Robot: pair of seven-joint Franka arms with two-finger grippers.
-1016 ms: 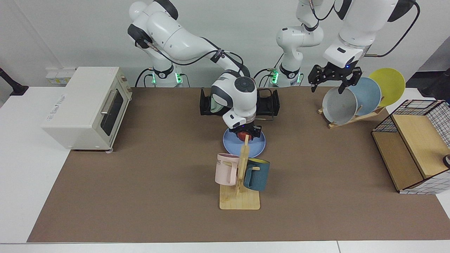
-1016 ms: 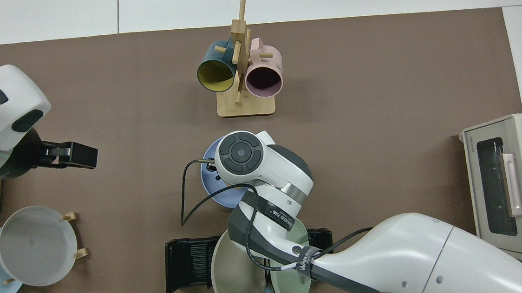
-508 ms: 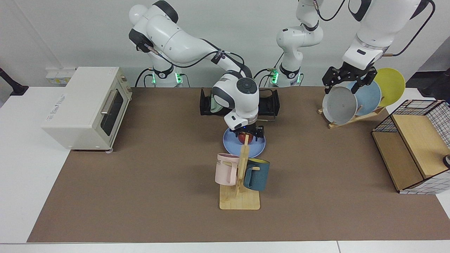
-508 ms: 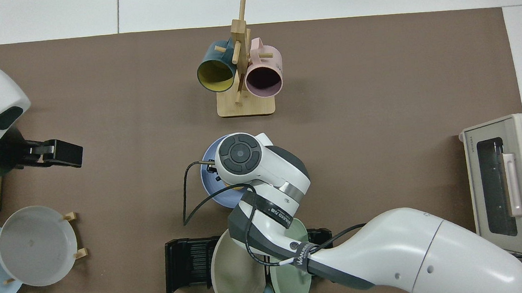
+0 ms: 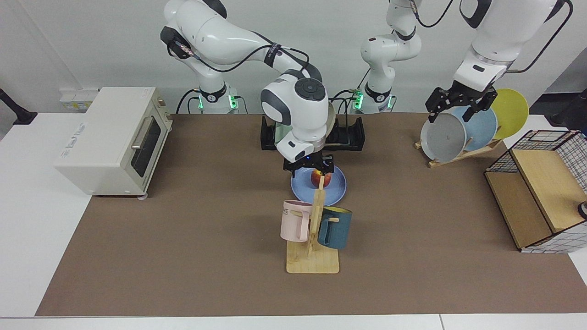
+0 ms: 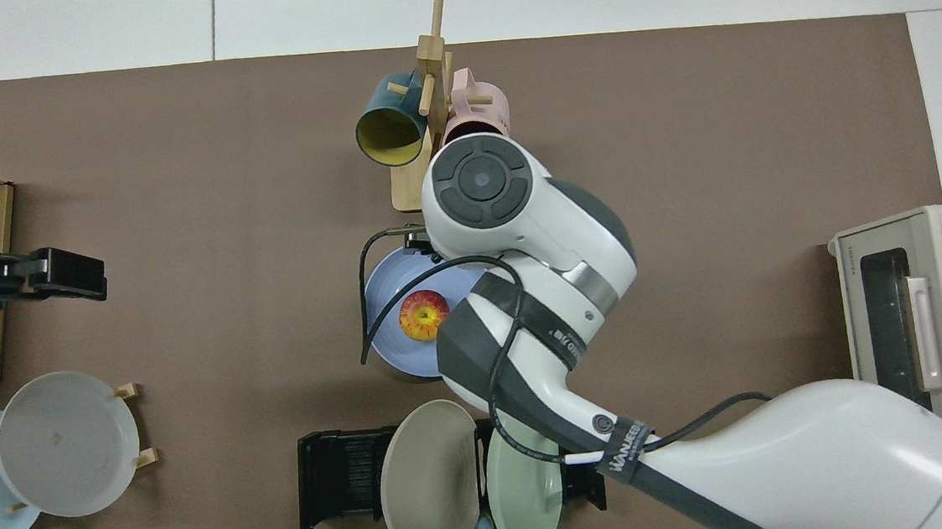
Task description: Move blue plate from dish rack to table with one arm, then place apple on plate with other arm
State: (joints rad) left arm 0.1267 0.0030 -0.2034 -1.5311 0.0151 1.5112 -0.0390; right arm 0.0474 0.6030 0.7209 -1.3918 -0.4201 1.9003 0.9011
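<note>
The blue plate lies flat on the brown table, just in front of the black dish rack. On the plate rests the red and yellow apple, with nothing touching it. My right gripper hangs open a little above the apple; in the top view its wrist hardly hides it. My left gripper is open and holds nothing, hovering high in front of the slanted wooden plate stand at the far right of the facing view.
A mug tree with a pink and a teal mug stands close in front of the plate. The rack holds a beige plate and a green one. A toaster oven, the stand's grey plate and a wire-sided wooden box line the sides.
My right gripper opened, left the apple on the blue plate and rose above it. My left arm moved sideways toward the plate stand.
</note>
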